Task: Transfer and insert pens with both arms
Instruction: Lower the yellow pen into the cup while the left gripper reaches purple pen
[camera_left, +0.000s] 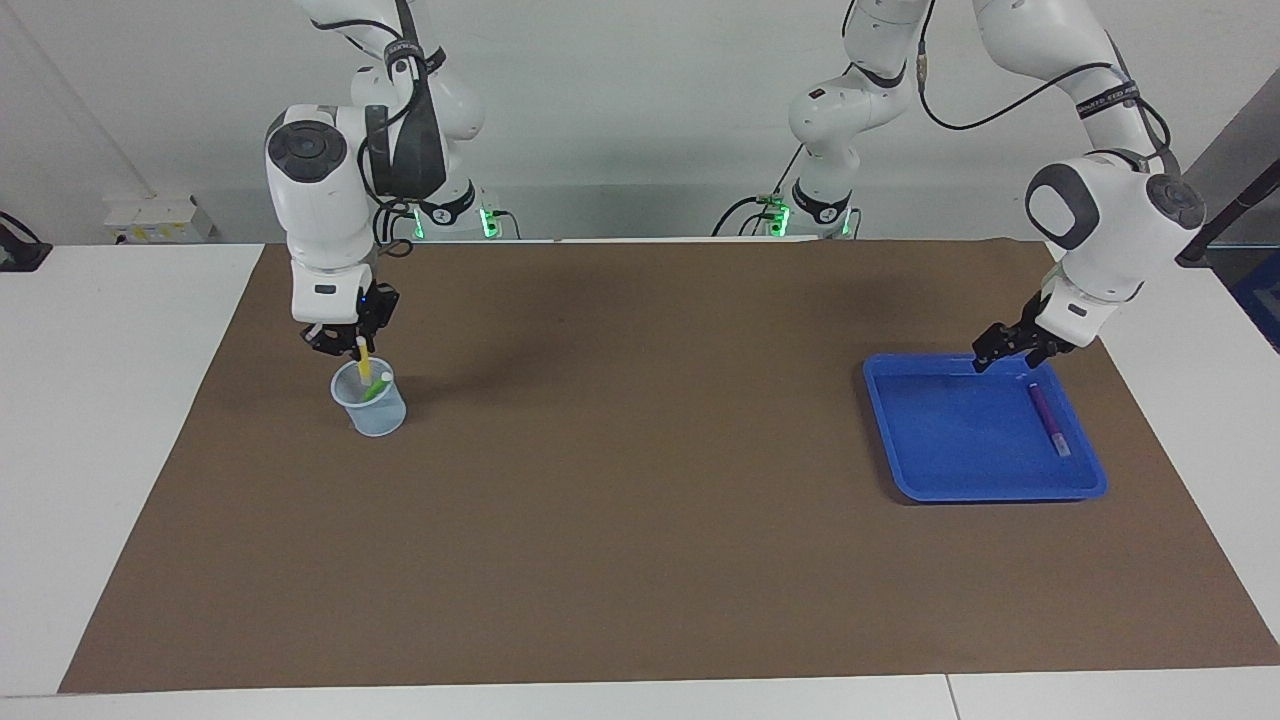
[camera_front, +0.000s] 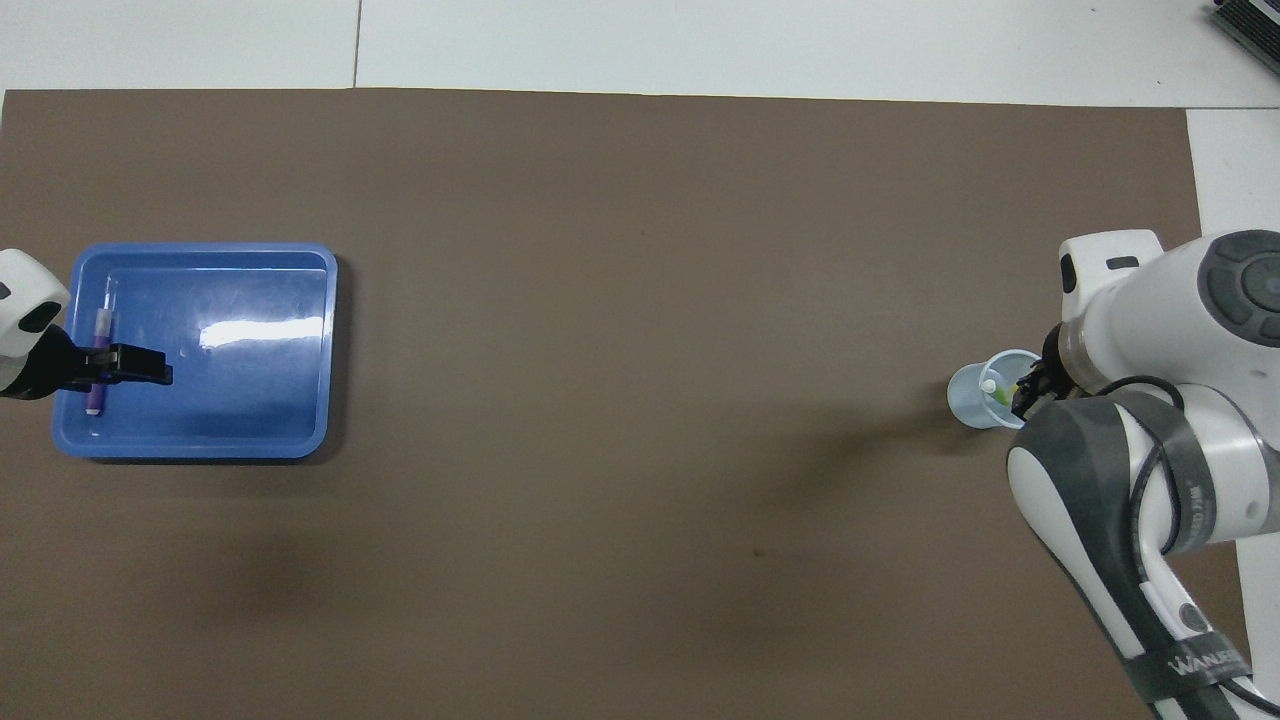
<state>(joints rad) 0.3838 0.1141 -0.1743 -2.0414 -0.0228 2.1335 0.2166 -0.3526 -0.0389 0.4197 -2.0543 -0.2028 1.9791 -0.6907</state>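
My right gripper (camera_left: 347, 346) is shut on the yellow pen (camera_left: 363, 363) and holds it upright over the pale blue mesh cup (camera_left: 370, 405). The pen's lower end dips into the cup's mouth. The green pen (camera_left: 377, 386) leans inside the cup, pale end up; it also shows in the overhead view (camera_front: 1000, 393). The purple pen (camera_left: 1047, 417) lies in the blue tray (camera_left: 950, 450) along the side at the left arm's end. My left gripper (camera_left: 1010, 353) is open just above the tray's edge nearest the robots, over the purple pen (camera_front: 98, 345) in the overhead view.
A brown mat (camera_left: 640, 520) covers most of the white table. The cup (camera_front: 972, 400) stands toward the right arm's end and the tray (camera_front: 250, 410) toward the left arm's end, with bare mat between them.
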